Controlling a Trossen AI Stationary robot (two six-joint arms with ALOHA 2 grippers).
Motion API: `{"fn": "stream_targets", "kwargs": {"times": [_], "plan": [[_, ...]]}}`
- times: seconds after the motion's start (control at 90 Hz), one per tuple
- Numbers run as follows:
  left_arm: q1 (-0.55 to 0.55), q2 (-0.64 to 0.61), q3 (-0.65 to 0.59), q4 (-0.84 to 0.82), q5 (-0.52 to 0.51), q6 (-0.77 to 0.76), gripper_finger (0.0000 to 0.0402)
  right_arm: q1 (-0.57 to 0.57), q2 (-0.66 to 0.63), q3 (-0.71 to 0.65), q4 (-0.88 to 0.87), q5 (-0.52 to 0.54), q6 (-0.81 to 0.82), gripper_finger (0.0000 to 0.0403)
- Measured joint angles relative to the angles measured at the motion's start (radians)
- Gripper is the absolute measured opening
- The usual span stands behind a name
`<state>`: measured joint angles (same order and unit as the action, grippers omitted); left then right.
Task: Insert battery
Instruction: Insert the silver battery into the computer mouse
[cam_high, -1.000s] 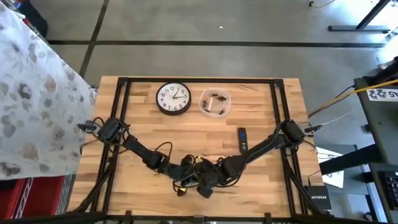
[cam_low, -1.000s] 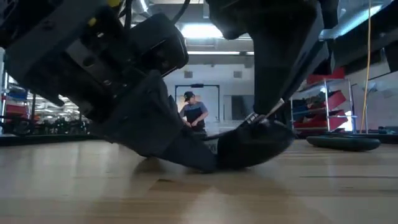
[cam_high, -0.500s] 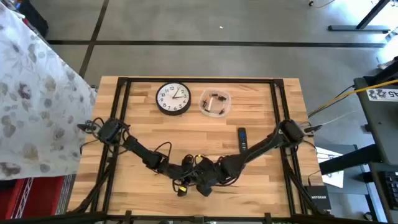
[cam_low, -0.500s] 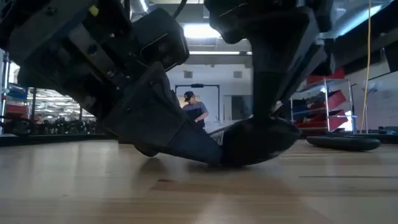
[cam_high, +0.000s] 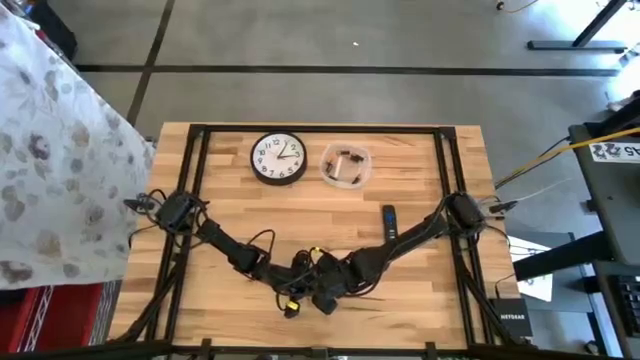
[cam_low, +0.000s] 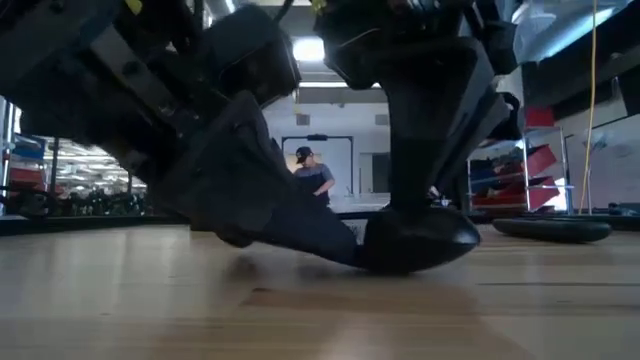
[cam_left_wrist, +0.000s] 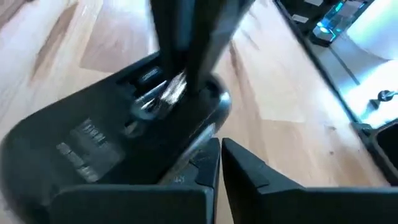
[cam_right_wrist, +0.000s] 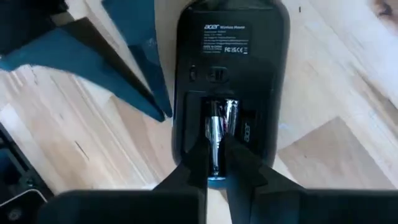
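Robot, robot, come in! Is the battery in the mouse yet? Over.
Right gripper shut on battery, pressing it into the upturned mouse slot. Left gripper shut, bracing the mouse edge. Not fully seated. Nothing in the way.

A large workshop or industrial lab hall. The wooden table (cam_high: 300, 215) stands on a bare concrete floor (cam_high: 350, 40) marked with dark lines. Level across the table, bright ceiling lights (cam_low: 308, 48), shelving (cam_low: 525, 165) with red bins, distant racks and a standing person (cam_low: 312, 178) show an open working space.
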<state>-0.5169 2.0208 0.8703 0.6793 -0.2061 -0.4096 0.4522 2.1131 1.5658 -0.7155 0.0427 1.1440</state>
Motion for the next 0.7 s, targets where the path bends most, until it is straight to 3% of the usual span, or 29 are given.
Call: {"fn": "stream_targets", "kwargs": {"times": [0.111, 0.333, 0.467, 0.7], "plan": [[-0.042, -0.064, 0.001, -0.058, -0.039, 0.057, 0.0001, 0.001, 0.001, 0.000, 0.000, 0.016, -0.022, 0.0005], [-0.079, -0.170, 0.001, -0.205, -0.249, 0.325, 0.0004, 0.009, 0.002, 0.000, 0.000, 0.026, -0.024, 0.0004], [-0.041, -0.169, 0.001, -0.218, -0.189, 0.471, 0.0042, 0.012, 0.003, -0.001, 0.003, 0.024, -0.026, 0.0004], [0.053, -0.156, 0.001, -0.240, -0.055, 0.592, 0.0168, 0.012, 0.003, -0.001, 0.011, 0.009, -0.043, 0.0004]]}}
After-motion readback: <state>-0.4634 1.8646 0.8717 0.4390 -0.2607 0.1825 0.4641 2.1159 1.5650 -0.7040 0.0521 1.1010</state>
